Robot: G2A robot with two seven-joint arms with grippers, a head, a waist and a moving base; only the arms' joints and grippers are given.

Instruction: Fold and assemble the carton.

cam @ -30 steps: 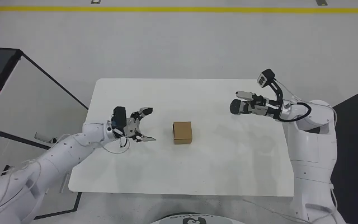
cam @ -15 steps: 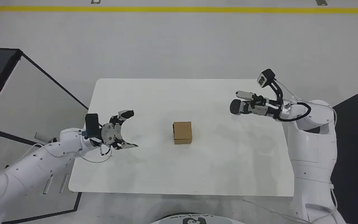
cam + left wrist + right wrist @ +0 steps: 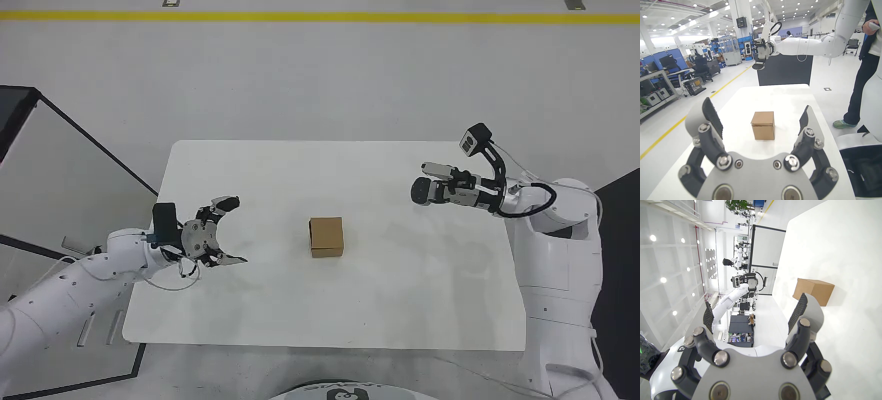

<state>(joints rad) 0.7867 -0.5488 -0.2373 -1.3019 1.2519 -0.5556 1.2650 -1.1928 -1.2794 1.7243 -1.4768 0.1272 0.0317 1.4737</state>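
Your carton (image 3: pixel 326 237) sits as a small brown box, flaps shut, near the middle of the white table (image 3: pixel 420 290), and nothing is touching it. Your left claw (image 3: pixel 233 232) hovers well above the table close to the edge on its own side, fingers spread wide and empty, pointing straight at the carton but well apart from it. Your right claw (image 3: pixel 755 301) is open and empty too, held up above the opposite side of the table, facing the carton from the other direction and well apart from it.
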